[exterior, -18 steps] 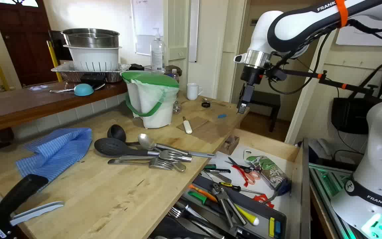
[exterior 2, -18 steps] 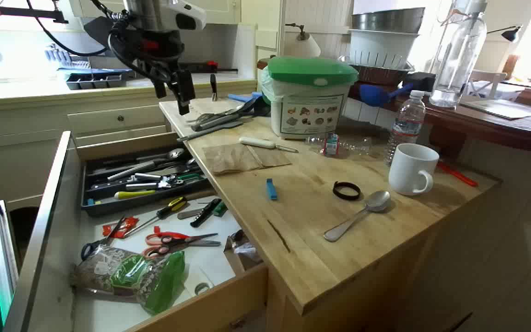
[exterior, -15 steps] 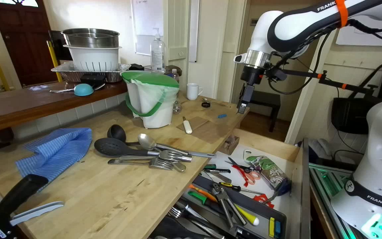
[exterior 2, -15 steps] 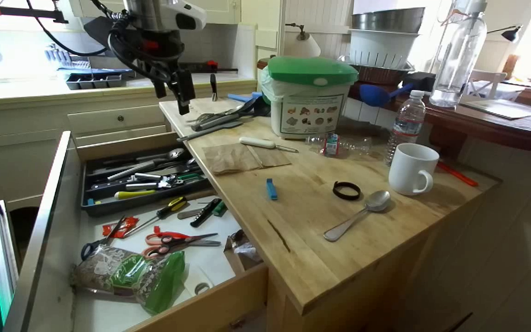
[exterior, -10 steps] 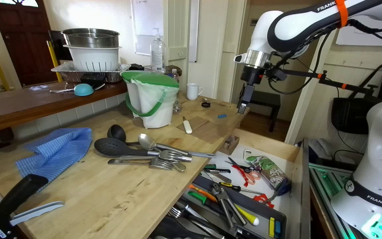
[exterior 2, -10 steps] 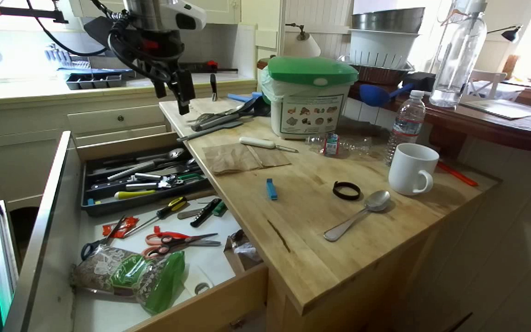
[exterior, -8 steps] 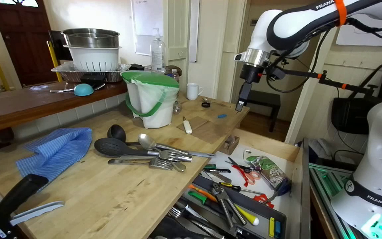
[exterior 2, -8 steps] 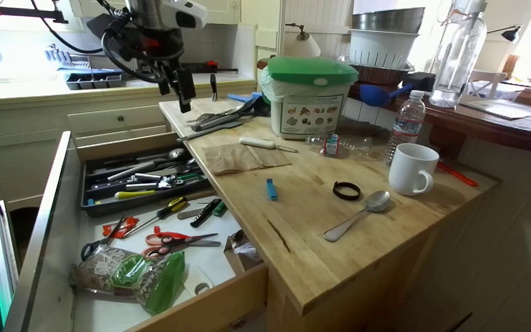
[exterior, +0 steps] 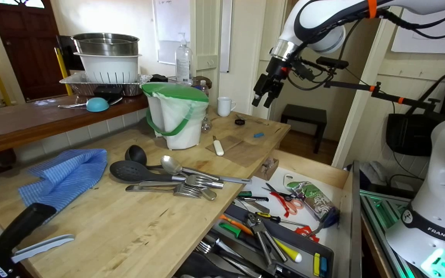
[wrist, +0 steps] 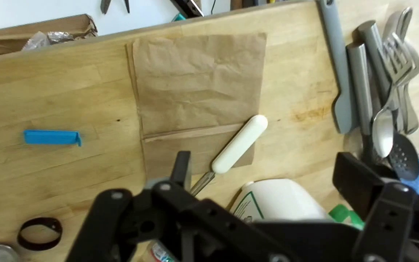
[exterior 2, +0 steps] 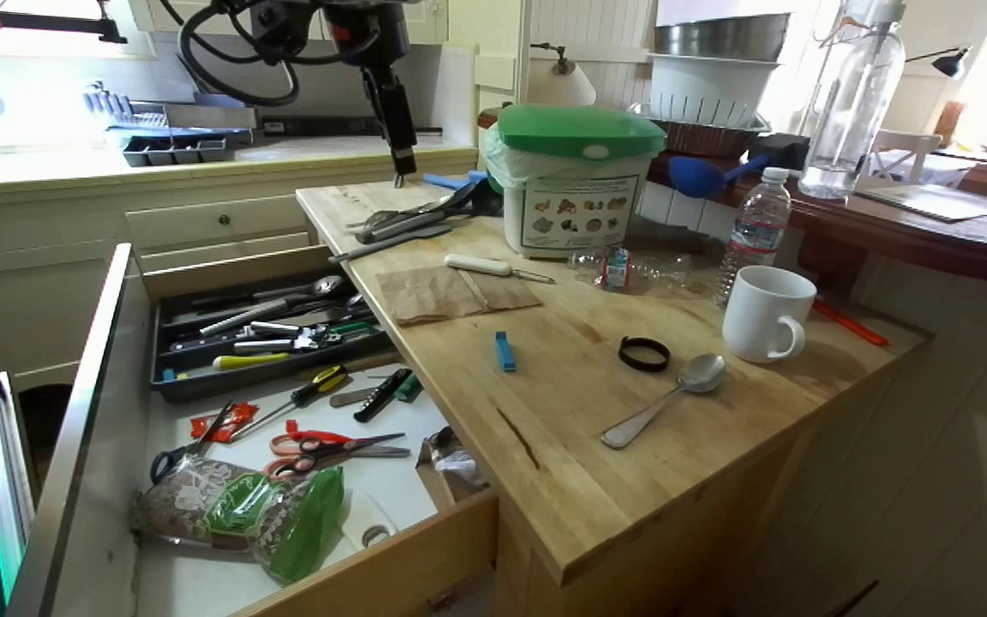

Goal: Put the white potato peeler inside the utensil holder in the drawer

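The white potato peeler (exterior: 218,148) lies on the wooden counter, partly on a flat brown paper bag. It also shows in an exterior view (exterior 2: 478,265). In the wrist view the peeler (wrist: 239,145) lies diagonally, its metal end partly hidden behind a finger. My gripper (exterior: 261,103) is open and empty, raised above the counter; its fingers (wrist: 266,165) are spread wide in the wrist view. The dark grey utensil holder (exterior 2: 202,387) lies in the open drawer (exterior 2: 391,566) with several tools in it; both also show in an exterior view (exterior: 310,247).
A white bucket (exterior 2: 575,210) with a green lid stands beside the peeler. Ladles and forks (exterior: 191,181) lie in a pile. A blue clip (exterior 2: 505,351), black ring (exterior 2: 644,354), spoon (exterior 2: 665,401) and white mug (exterior 2: 768,313) are on the counter. Scissors and a bag (exterior 2: 241,506) lie in the drawer.
My gripper has risen and turned. It moved left in one exterior picture and right in the other; both fingers now show apart where they overlapped before. The peeler has not moved.
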Available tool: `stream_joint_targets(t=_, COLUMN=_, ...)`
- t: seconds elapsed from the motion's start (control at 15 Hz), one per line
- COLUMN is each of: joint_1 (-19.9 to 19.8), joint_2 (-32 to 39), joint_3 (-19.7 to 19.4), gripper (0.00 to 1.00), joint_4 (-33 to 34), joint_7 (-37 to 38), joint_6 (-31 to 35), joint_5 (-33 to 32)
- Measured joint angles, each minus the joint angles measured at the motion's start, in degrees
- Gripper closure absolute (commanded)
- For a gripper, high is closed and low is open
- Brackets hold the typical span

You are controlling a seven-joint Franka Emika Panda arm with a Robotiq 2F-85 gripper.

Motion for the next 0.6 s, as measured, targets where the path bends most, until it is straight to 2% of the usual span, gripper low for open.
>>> stream_joint_targets(t=0.27, joint_1=-1.66, joint_2=6.03, joint_3=3.4, gripper=0.0, joint_4=5.58, joint_7=14.02, joint_6=0.02, joint_5=-4.57)
stream_joint_targets(t=0.53, joint_1=-1.97, joint_2=8.12, joint_3=3.95, gripper=0.0, joint_4=6.99, joint_7=16.42, joint_6=0.02, joint_5=-5.13)
stream_joint_targets(t=0.6, joint_1=-2.35, joint_2=8.11, joint_3=3.94, gripper=0.0, joint_4=7.0, joint_7=18.89, joint_6=0.02, joint_5=-5.31)
